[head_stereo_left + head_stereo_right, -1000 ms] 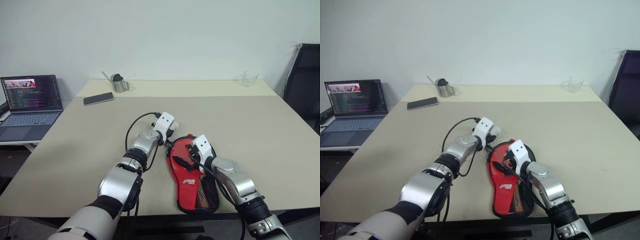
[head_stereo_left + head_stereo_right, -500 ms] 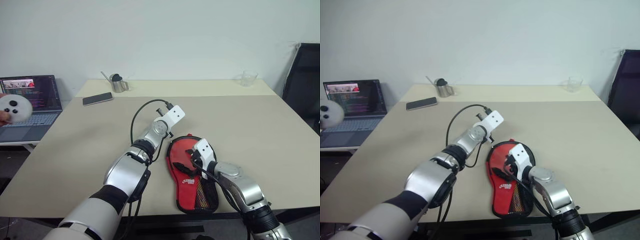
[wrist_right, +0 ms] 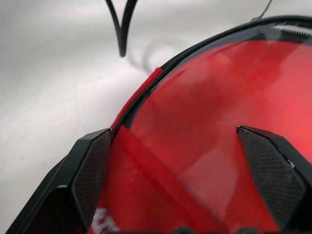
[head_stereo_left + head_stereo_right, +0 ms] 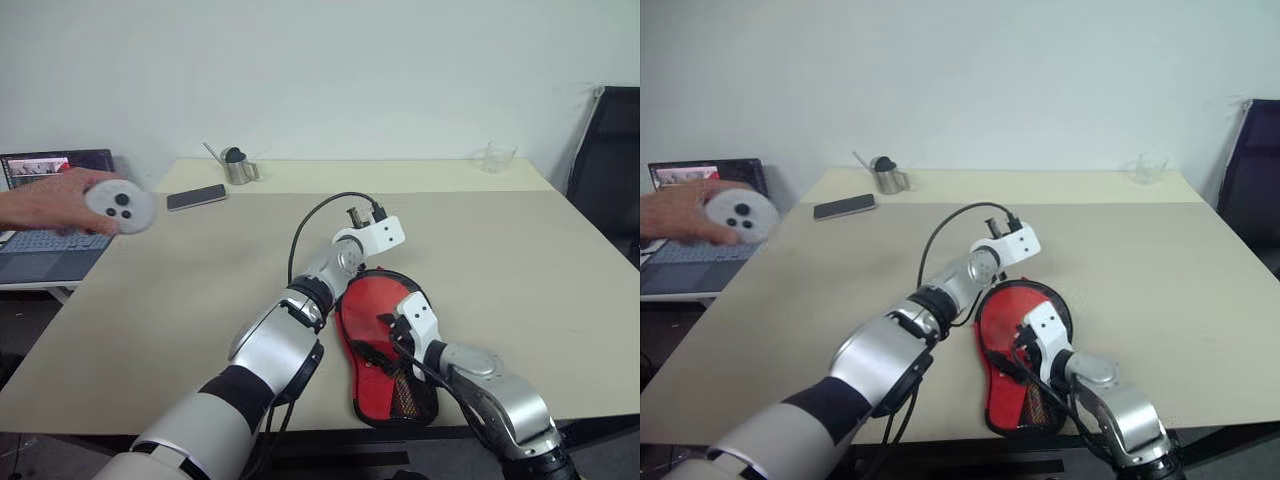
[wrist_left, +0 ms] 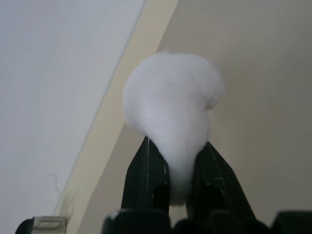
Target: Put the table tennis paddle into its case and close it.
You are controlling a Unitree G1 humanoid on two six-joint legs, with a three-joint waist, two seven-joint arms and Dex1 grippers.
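Observation:
The case (image 4: 366,300) lies red side up near the table's front edge, its round end away from me and its mesh pocket (image 4: 408,392) towards me. The case's white fluffy charm (image 5: 170,102) is pinched in my left gripper (image 5: 178,146), which is shut on it; that arm's white wrist mount (image 4: 380,235) hovers just past the case's round end. Open over the case's red face is my right gripper (image 3: 170,134), with one finger on each side and nothing between them. Inside the black zip edge (image 3: 195,48) a smooth red surface shows; I cannot tell whether it is the table tennis paddle.
A person's hand holds a round white device (image 4: 120,205) over the table's left side. A laptop (image 4: 45,250) sits on a side desk at the left. A phone (image 4: 197,197), a metal cup (image 4: 238,168) and a glass (image 4: 497,157) stand at the back. A black chair (image 4: 610,170) is on the right.
My left gripper has risen, moved right and rolled with the charm in it. The right gripper has drawn back towards me. A person's hand with a white device has come in from the left.

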